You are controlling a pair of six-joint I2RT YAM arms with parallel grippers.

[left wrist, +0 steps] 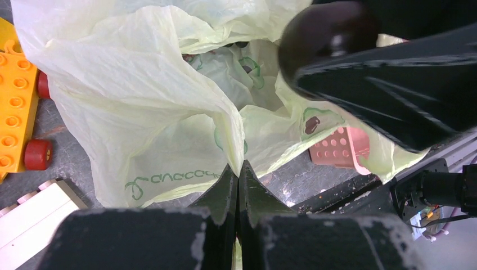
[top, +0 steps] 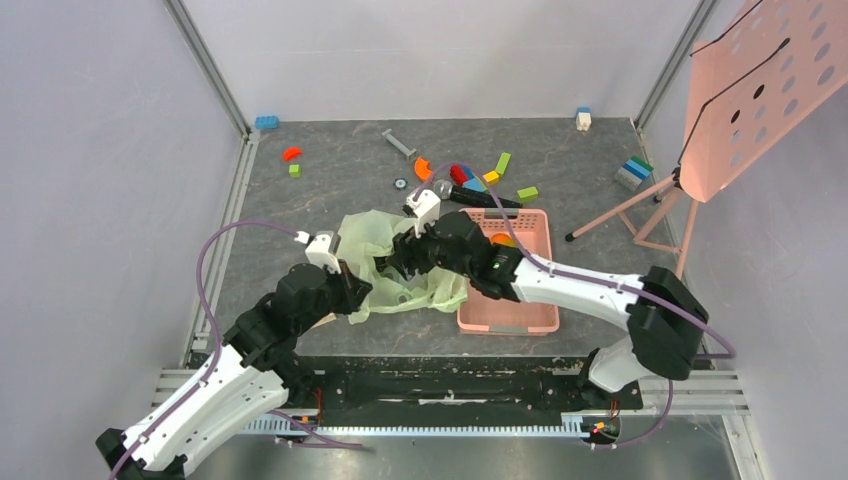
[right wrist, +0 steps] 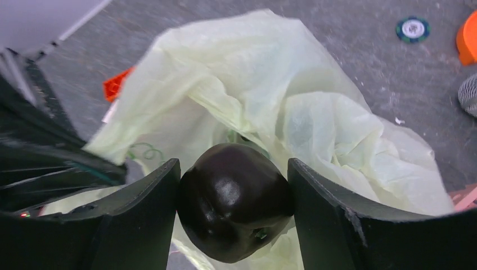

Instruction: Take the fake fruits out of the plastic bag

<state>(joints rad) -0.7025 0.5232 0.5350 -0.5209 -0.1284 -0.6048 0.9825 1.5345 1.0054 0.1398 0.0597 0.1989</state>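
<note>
Clearly, the round fruit [right wrist: 233, 205] is glossy blackish-brown.

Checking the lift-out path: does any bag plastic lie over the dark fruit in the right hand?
Nothing visible does. The dark round fruit sits bare in the right hand, over the open plastic bag.

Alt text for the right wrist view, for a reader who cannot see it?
The right claw grips a dark round fruit between its black fingers, over a crinkled pale green plastic bag on a grey table. A small round disc and an orange piece lie at the upper right.
</note>
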